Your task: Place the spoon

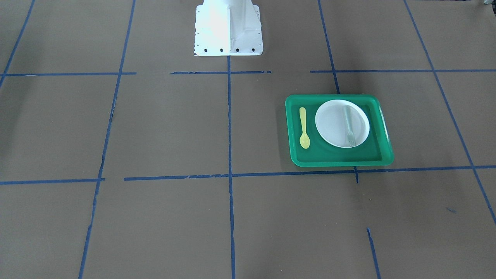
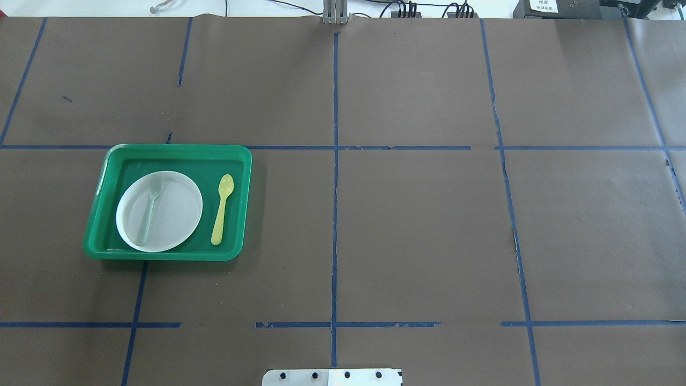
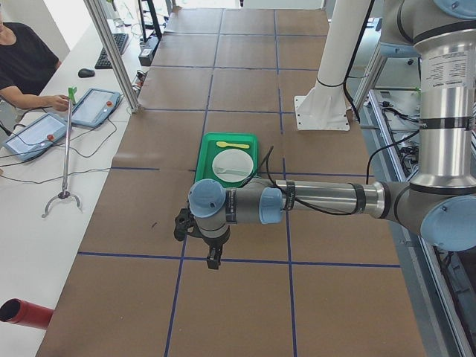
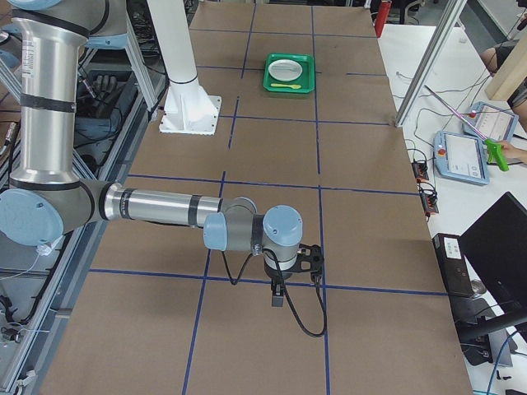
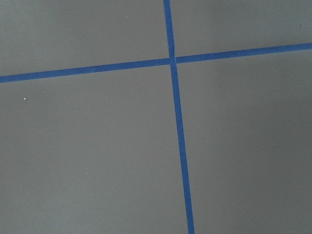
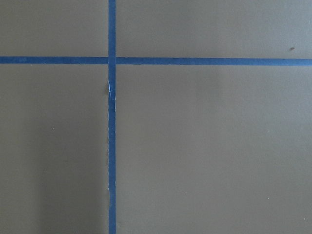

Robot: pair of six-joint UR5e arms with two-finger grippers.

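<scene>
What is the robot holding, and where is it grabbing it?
Nothing. The spoon lies loose in the green tray, away from the left gripper and right gripper.

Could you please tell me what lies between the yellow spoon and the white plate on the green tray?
Nothing but a bare strip of the green tray; the spoon and the plate lie apart, as the overhead view shows.

The table (image 2: 429, 225) is seen steeply from behind by the overhead camera and from across by the front-facing one; the green tray (image 2: 187, 161) is shared with both end views. Tape lines (image 5: 178, 122) are framed closely by the wrist cameras.
</scene>
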